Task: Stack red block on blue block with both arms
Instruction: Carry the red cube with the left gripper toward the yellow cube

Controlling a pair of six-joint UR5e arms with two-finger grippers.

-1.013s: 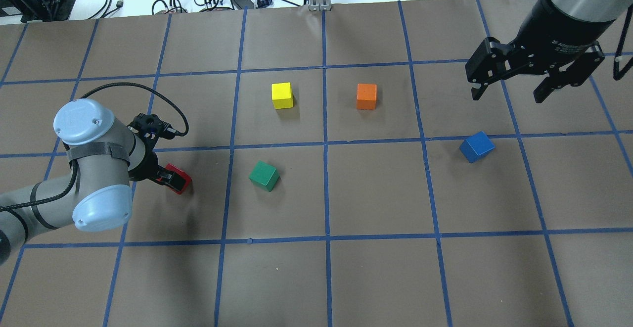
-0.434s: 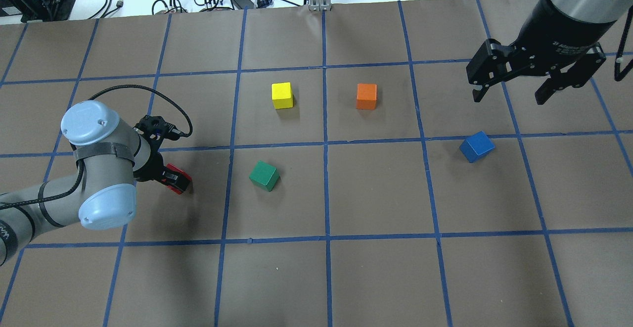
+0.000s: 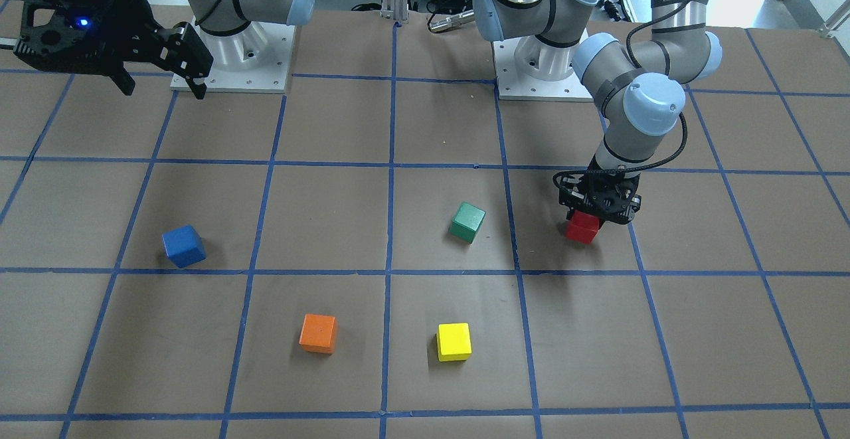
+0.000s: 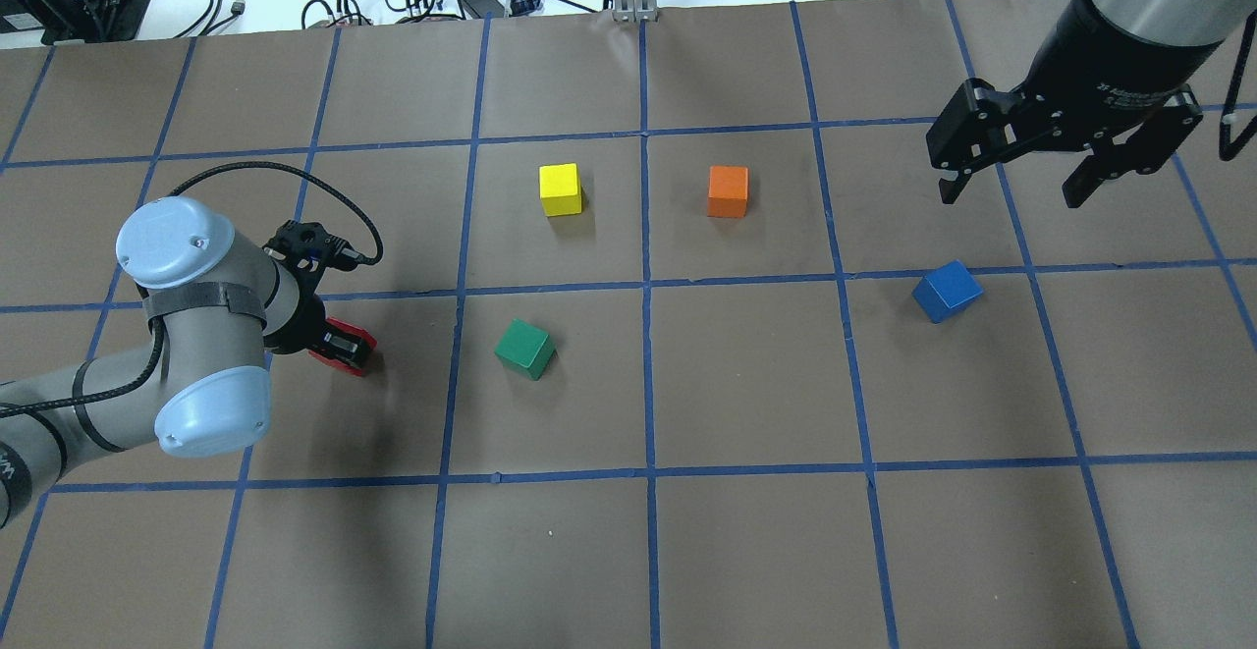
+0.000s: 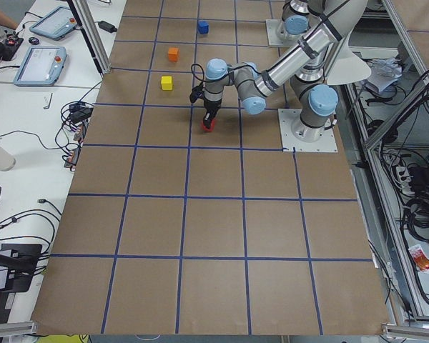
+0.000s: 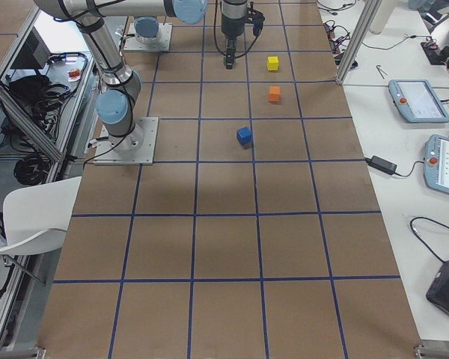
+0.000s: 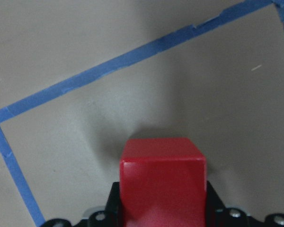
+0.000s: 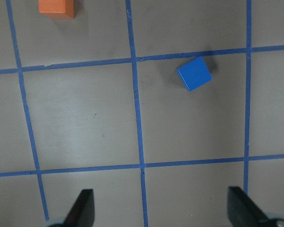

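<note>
Facing the robot first: left hand [image 3: 599,208] clamped on the red block [image 3: 582,229], low at the counter [image 3: 597,346] (touching or just off it, hard to tell), green block [image 3: 467,222] near, blue block [image 3: 183,246] well apart toward the other arm's side. From overhead: right hand [image 4: 1009,195] spread wide and empty, hovering high beyond the blue block, not above it. Through the left wrist camera: red block seated square in the grip, shadow close beneath. Through the right wrist camera: blue block lying skewed to the tape lines [image 8: 141,118]. Best, by this reading, to lift straight up, pass clear of the green block, carry across for the wide hand, and match that skew before lowering.
</note>
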